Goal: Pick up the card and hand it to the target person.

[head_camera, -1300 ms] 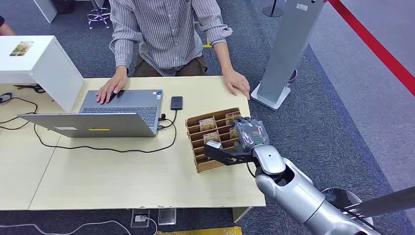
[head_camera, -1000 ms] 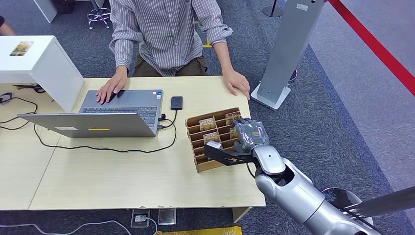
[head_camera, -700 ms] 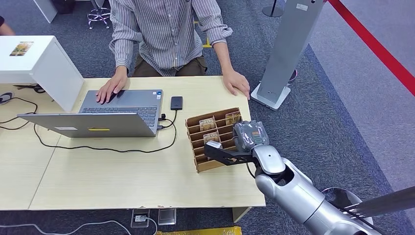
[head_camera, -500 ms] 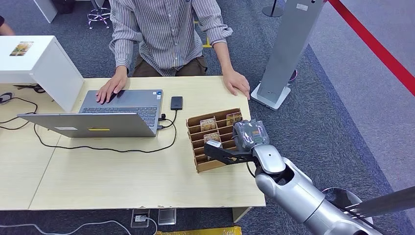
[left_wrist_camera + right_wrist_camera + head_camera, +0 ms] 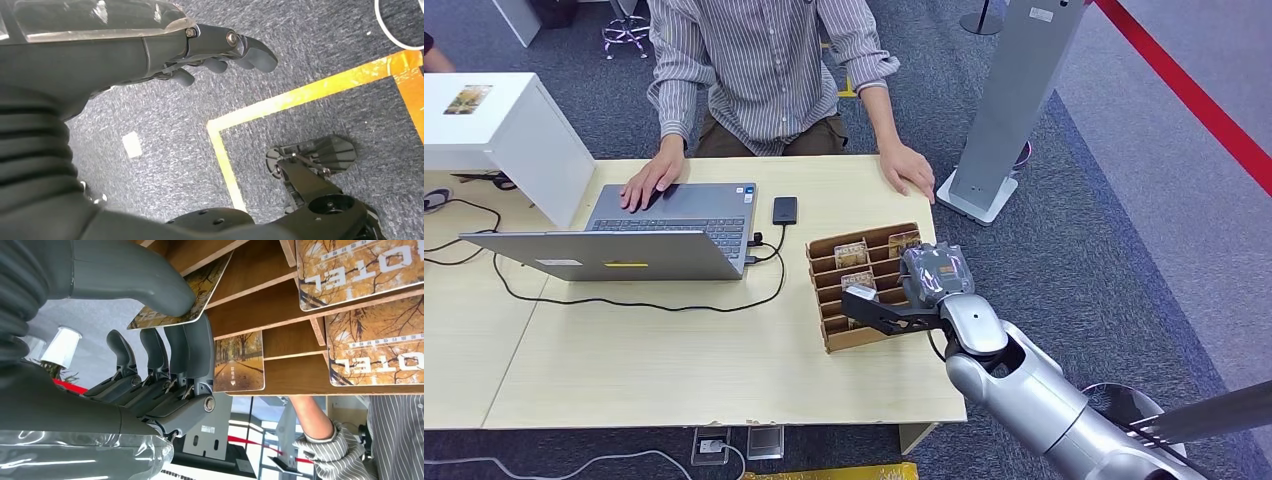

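The right robot hand (image 5: 165,335) pinches a card (image 5: 182,295) between its thick thumb and its darker fingers (image 5: 192,347), right at the wooden card rack (image 5: 864,285) that stands on the table (image 5: 674,370). The card lies tilted with one end still at a slot of the rack, so I judge it only partly drawn out. Other cards (image 5: 350,267) sit in neighbouring slots, printed with autumn trees.

The card looks thin, flat and stiff, very light, with a smooth glossy face that may well slip under hard pads. The hold is best kept on its free edge, flat faces between thumb and fingers, pulling along the slot rather than across it, since the light rack could be dragged or tipped.

The target person (image 5: 764,60) sits behind the table, one hand on the laptop (image 5: 624,240), the other hand (image 5: 909,170) resting on the table near the rack.

From the head view the back of the right robot hand (image 5: 934,275) covers the pinched card, so its depth in the slot is hard to judge. The left robot hand (image 5: 225,47) hangs over the carpet with its fingers curled in; it seems to hold nothing, though its palm side is hidden. The person's head is cut off at the frame edge.
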{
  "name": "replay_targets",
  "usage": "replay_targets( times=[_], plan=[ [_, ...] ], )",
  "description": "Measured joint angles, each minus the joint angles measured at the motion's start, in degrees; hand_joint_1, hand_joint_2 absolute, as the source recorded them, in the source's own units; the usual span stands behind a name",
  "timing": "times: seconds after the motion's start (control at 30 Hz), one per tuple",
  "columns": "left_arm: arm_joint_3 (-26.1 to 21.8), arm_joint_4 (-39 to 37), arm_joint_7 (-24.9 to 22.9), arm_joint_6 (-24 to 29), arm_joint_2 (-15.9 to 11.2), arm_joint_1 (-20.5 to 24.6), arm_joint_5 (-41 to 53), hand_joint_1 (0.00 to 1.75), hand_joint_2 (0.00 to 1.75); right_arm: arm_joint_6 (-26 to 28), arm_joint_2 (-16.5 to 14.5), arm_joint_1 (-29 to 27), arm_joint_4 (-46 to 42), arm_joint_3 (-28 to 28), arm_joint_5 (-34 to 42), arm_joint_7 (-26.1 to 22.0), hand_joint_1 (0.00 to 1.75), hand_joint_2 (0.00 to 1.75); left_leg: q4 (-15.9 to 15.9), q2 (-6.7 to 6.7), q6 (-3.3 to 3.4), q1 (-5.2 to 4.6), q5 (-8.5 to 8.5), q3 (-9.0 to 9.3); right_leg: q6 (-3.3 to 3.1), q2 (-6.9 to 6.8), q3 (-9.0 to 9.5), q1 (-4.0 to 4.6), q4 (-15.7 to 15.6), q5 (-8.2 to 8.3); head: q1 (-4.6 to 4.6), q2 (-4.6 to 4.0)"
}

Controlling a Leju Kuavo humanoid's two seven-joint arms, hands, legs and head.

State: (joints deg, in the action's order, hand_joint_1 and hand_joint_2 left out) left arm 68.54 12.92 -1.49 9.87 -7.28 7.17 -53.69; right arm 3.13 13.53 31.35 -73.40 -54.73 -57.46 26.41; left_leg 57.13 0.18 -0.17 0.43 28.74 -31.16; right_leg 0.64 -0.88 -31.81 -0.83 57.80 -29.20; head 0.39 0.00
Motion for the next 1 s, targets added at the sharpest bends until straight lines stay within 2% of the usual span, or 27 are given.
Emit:
replay_targets(
  times=[0.23, 0.43, 0.57, 0.7, 0.8, 1.0],
  plan=[
    [-0.03, 0.00, -0.04, 0.43, 0.00, -0.33, -0.39, 0.00, 1.75, -1.00, 0.43, 1.24, -2.43, 0.60, 0.87, 0.89, 1.34, 1.75, 0.00, 0.01, 0.00, 0.00, 0.00, 0.01, 0.00, 0.01, 0.00, 0.00, 0.00, 0.00, -0.01, 0.00],
    [-0.04, 0.00, 0.15, 0.25, -0.15, -0.87, -0.82, 0.00, 1.75, -8.09, 2.60, 5.13, -11.42, 2.71, 7.43, 1.31, 1.34, 1.75, 0.01, 0.02, 0.00, 0.00, 0.00, 0.04, 0.00, 0.02, 0.00, 0.00, 0.00, 0.01, 0.02, 0.00],
    [-0.07, 0.00, -0.01, 0.32, -0.20, -1.00, -1.41, 0.00, 1.75, -9.27, 3.67, 8.00, -18.36, 4.18, 8.17, 3.11, 1.34, 1.75, 0.01, 0.01, 0.00, 0.00, 0.00, 0.04, 0.00, 0.01, 0.00, 0.00, 0.00, 0.01, -0.01, 0.00],
    [-0.08, 0.00, -0.02, 0.32, -0.20, -0.99, -1.59, 0.00, 1.75, -8.78, 3.81, 9.23, -23.11, 5.02, 7.15, 2.72, 1.34, 1.75, 0.01, 0.01, 0.00, 0.00, 0.00, 0.03, 0.00, 0.01, 0.00, 0.00, 0.00, 0.01, -0.02, 0.01],
    [-0.08, 0.00, 0.21, 0.26, -0.17, -0.97, -1.54, 0.00, 1.75, -4.21, 3.58, 9.31, -24.23, 4.97, 3.03, 0.27, 1.34, 1.75, 0.00, 0.01, 0.00, 0.00, 0.00, 0.02, 0.00, 0.01, 0.01, 0.00, 0.00, 0.01, -0.04, 0.00],
    [-0.05, 0.00, 0.09, 0.13, -0.08, -0.46, -1.11, 0.00, 1.75, 16.76, 2.39, 7.94, -21.21, 4.90, -9.56, -6.12, 1.34, 1.75, 0.00, 0.00, 0.00, 0.00, 0.00, 0.02, 0.00, 0.00, 0.02, 0.00, 0.00, 0.01, 0.03, 0.01]
  ],
)
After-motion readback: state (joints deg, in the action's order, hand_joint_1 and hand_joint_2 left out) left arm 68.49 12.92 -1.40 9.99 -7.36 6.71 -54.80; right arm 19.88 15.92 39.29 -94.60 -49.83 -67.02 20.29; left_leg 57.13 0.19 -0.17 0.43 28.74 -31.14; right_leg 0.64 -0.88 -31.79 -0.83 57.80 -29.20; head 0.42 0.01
